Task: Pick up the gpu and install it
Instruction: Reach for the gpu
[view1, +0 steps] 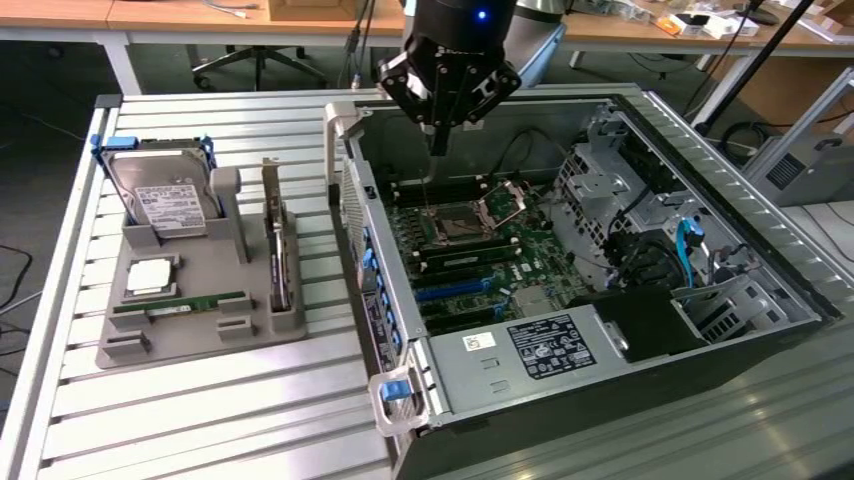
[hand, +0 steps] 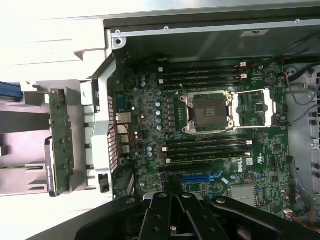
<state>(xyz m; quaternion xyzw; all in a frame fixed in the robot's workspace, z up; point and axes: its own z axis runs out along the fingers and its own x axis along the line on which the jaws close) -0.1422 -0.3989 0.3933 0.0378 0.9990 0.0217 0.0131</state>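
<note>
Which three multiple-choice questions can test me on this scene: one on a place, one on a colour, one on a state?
1. Where is the gpu? A) on edge in the grey holder beside the case; B) plugged inside the case; C) in the pincer.
2. What colour is the hard drive's frame? A) red; B) blue; C) yellow.
3. How is the pincer? A) open; B) shut on the gpu; C) shut, empty.
Answers: 1 A, it stands in the holder; 2 B, blue rails flank the drive; 3 C, it is closed to a point, holding nothing.

Black claw (view1: 437, 148), green motherboard (view1: 470, 240), grey tray (view1: 187, 335)
</note>
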